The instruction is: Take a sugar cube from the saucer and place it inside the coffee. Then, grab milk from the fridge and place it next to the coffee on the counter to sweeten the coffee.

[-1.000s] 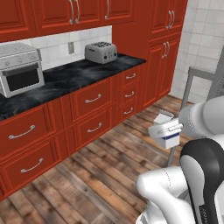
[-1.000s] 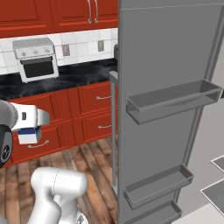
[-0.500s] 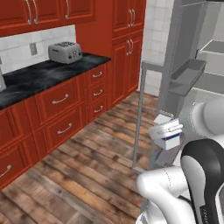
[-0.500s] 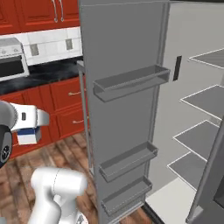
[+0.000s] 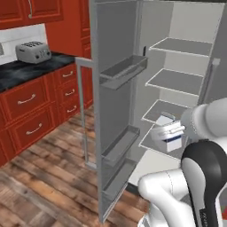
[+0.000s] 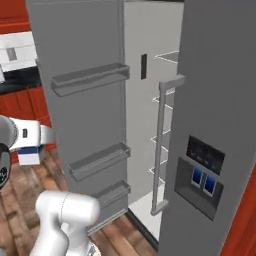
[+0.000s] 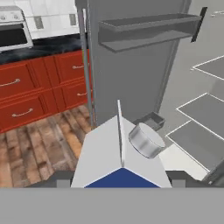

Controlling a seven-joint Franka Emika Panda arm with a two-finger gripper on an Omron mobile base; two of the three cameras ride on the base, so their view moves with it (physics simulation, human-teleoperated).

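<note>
Now | my claw (image 7: 120,186) grips the small white gable-top milk carton with blue markings (image 7: 120,159), upright | tall grey fridge (image 5: 177,84) open just ahead | black marble-veined counter (image 5: 26,71) lies far left, so the carry turns left.

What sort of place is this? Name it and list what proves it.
A home kitchen, rendered. Proof: a tall grey refrigerator standing open with pale shelves, red cabinets and drawers under a black marble-veined countertop, and a silver toaster on it.
</note>
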